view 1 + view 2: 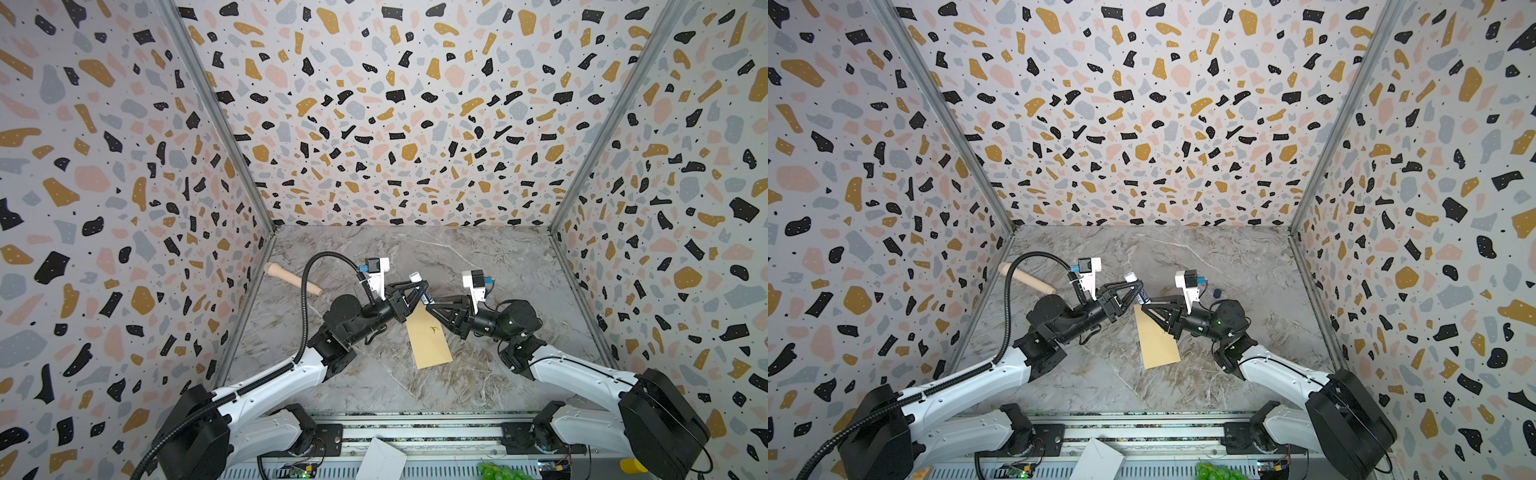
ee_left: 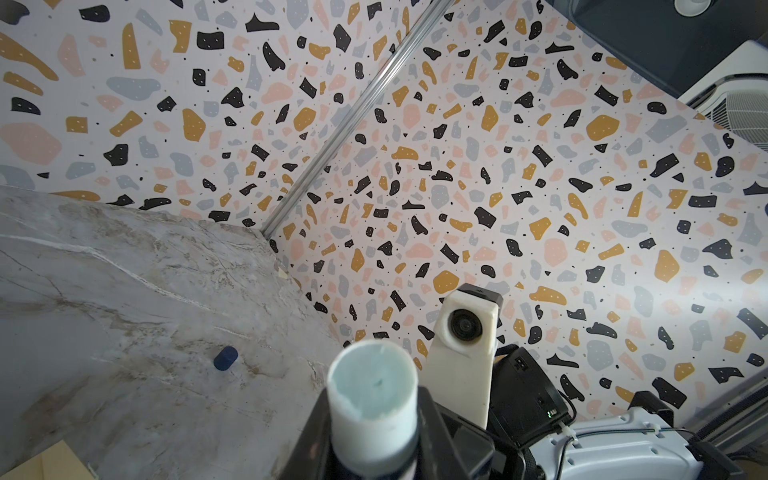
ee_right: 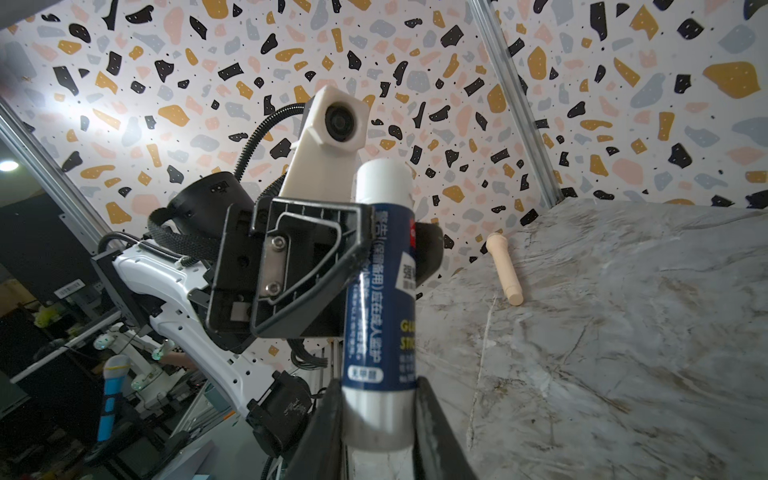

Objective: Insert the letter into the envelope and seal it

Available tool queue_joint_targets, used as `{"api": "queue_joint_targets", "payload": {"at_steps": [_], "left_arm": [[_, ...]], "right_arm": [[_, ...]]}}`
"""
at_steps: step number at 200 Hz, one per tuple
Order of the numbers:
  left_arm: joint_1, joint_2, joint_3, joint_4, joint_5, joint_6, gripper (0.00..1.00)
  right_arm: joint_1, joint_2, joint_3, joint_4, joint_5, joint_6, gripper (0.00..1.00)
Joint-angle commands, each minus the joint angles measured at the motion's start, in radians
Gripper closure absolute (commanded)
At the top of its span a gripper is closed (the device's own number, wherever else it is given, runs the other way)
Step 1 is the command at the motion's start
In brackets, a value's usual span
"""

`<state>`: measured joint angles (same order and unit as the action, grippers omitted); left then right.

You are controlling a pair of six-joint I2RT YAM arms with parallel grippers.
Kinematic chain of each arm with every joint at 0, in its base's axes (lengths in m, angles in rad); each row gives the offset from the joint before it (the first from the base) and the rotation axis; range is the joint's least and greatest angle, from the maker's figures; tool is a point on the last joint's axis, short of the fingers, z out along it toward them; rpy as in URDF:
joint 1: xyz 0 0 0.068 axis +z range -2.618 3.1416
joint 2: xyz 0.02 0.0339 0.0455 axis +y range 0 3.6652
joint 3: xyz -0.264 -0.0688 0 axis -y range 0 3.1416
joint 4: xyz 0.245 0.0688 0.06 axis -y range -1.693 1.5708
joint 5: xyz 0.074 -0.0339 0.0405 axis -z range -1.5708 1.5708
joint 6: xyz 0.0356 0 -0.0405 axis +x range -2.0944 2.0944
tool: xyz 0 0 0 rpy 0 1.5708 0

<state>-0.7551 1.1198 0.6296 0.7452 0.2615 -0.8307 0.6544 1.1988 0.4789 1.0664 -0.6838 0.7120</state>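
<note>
The tan envelope [image 1: 430, 338] [image 1: 1156, 340] lies flat mid-table with its gold mark up; a corner shows in the left wrist view [image 2: 39, 465]. The letter is out of view. Above the envelope's far end both grippers hold one uncapped glue stick [image 1: 424, 293] [image 1: 1142, 294]. My left gripper [image 1: 419, 287] [image 2: 372, 432] is shut on its blue body just under the white tip [image 2: 372, 390]. My right gripper [image 1: 430, 303] [image 3: 380, 415] is shut on its white base [image 3: 380, 411], its fingers [image 3: 432, 424] pressed against both sides.
A wooden roller [image 1: 293, 279] [image 3: 505, 270] lies at the far left by the wall. The small blue cap [image 1: 1217, 294] [image 2: 225, 358] rests on the marble behind the right arm. White paper [image 1: 382, 459] and green grapes [image 1: 498, 471] sit by the front rail.
</note>
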Motion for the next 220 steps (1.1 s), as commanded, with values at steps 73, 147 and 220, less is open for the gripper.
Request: {"api": "queue_joint_targets", "payload": {"at_steps": [73,147,220], "left_arm": [[0.001,0.001,0.033,-0.025,-0.054,0.082,1.0],[0.001,0.029,0.036,-0.005,-0.053,0.07,1.0],[0.002,-0.041,0.042,-0.09,-0.088,0.28,1.0]], "right_arm": [[0.337,-0.115,0.272,-0.648,0.999,-0.57,1.0],[0.657,0.315,0.357,0.122,1.846,-1.587,1.0],[0.61,0.066,0.325,-0.5,1.435,-0.995,0.49]]}}
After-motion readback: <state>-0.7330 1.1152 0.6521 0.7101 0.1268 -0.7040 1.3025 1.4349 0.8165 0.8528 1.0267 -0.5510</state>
